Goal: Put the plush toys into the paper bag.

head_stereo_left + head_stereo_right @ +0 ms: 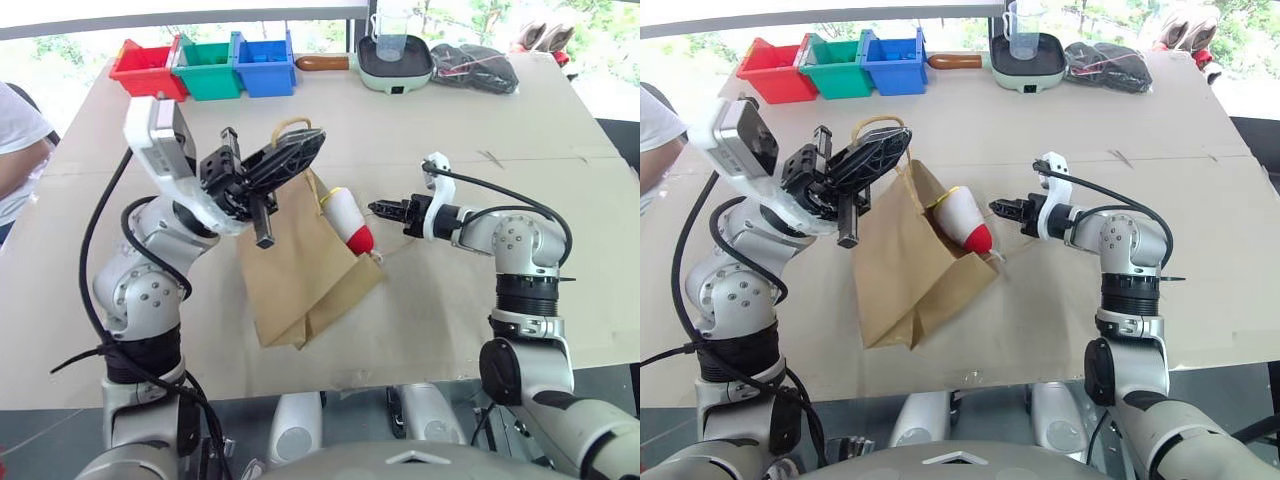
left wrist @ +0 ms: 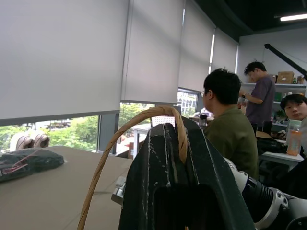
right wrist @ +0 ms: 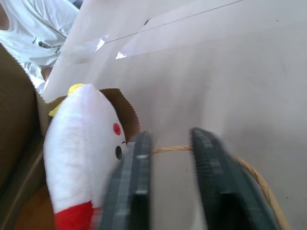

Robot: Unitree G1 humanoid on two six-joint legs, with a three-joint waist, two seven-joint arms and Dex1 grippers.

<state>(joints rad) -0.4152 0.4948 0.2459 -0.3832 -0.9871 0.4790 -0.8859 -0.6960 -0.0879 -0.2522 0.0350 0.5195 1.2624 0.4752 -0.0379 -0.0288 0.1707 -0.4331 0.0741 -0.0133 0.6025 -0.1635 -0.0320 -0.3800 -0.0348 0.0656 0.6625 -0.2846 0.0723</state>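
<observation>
Left tool (image 1: 262,172) clamped on the paper bag's (image 1: 300,270) handle, lifting it to keep the mouth open. White plush toy (image 1: 349,220) sits at the mouth; right tool (image 1: 385,209) beside it, looks narrow w/ nothing held.

Daylight's pouring in from the windows (image 1: 80,60) past the far edge of the bench (image 1: 1060,310), so its pale top looks washed out and the glass is blown out white-green. Shadows are soft, sitting just under the paper bag (image 1: 300,270). The right wrist view is smeared: the fingers (image 3: 129,187) look fuzzy. The indoor left wrist shot is dimmer.
</observation>
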